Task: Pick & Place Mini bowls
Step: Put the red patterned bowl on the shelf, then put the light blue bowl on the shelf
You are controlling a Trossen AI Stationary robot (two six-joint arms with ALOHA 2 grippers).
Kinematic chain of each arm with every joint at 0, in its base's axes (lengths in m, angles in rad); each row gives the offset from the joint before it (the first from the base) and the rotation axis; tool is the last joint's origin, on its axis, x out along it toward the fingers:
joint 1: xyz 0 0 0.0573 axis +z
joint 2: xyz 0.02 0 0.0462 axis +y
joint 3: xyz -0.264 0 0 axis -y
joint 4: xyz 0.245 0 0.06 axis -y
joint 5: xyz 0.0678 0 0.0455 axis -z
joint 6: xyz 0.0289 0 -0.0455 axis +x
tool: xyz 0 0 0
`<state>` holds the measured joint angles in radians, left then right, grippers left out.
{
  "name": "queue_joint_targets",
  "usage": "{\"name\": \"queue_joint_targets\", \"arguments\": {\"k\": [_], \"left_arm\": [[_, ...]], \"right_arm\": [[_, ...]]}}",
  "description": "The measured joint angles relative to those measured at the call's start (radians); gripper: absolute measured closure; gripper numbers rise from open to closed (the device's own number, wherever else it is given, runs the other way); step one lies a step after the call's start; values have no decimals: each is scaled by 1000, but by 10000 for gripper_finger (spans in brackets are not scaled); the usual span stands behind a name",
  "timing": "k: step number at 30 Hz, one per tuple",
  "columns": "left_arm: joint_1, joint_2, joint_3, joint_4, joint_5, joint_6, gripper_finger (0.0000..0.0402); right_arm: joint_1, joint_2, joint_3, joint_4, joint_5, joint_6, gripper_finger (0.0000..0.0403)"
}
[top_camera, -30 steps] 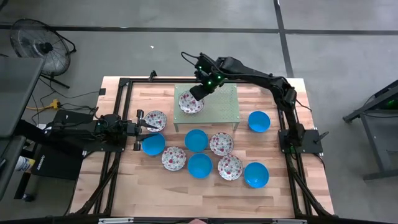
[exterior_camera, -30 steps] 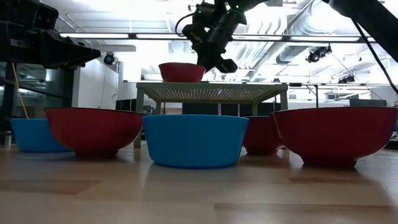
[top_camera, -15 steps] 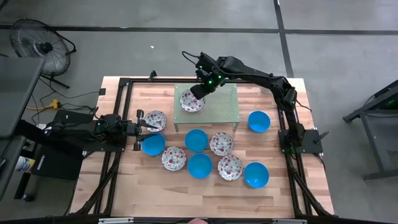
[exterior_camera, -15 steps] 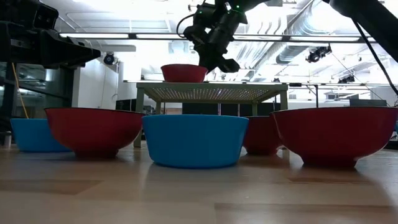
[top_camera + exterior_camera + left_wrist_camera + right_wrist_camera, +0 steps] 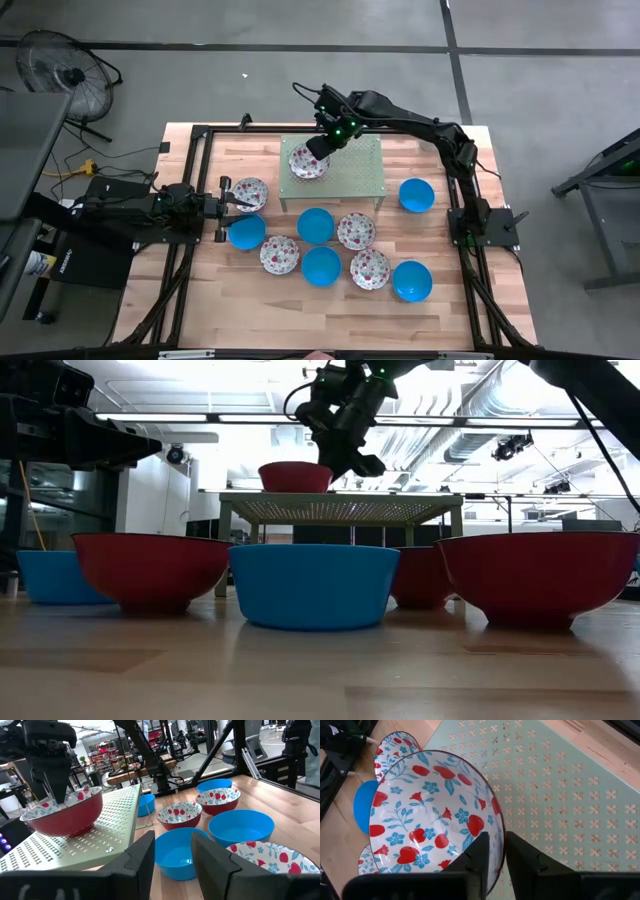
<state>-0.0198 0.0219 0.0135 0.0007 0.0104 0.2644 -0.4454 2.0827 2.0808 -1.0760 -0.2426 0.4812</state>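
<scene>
right gripper fingers straddle the floral bowl's rim on the green stand, slightly parted. left gripper, fingers apart, waits at nine o'clock. five floral, five blue bowls.

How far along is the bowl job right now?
Barely begun, it seems. One floral bowl sits on the green stand, and the right gripper straddles its rim, fingers slightly parted. Nine more bowls remain on the table, five blue like the one right of the stand, four floral. The left gripper waits open near the left-hand floral bowl.
</scene>
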Motion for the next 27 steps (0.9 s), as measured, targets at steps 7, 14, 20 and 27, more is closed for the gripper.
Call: {"name": "queue_joint_targets", "arguments": {"k": [7,14,20,27], "left_arm": [[0,0,0,0,0,0,278],[0,0,0,0,0,0,278],[0,0,0,0,0,0,278],[0,0,0,0,0,0,278]], "right_arm": [[0,0,0,1,0,0,317],[0,-23,-1,8,17,-11,280],[0,-66,-1,-37,36,-38,268],[15,-143,-1,-223,164,-113,268]]}}
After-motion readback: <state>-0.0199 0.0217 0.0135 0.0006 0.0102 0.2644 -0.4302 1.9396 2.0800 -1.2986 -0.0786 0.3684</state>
